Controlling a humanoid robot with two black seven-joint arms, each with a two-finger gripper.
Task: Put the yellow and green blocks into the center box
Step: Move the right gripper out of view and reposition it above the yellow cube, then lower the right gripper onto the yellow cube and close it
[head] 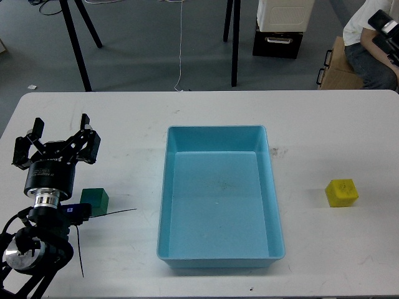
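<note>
Reaching in from the left edge, the left gripper [61, 134] hangs above the white table [112, 112] with its fingers spread apart and nothing between them. Just beside the arm sits the green block [94, 199] (partly tucked behind the wrist, on the side nearer the robot than the fingers). Further right, the blue box [219, 198] lies mid-table, holding neither block. Well to its right, alone, rests the yellow block [341, 192].
</note>
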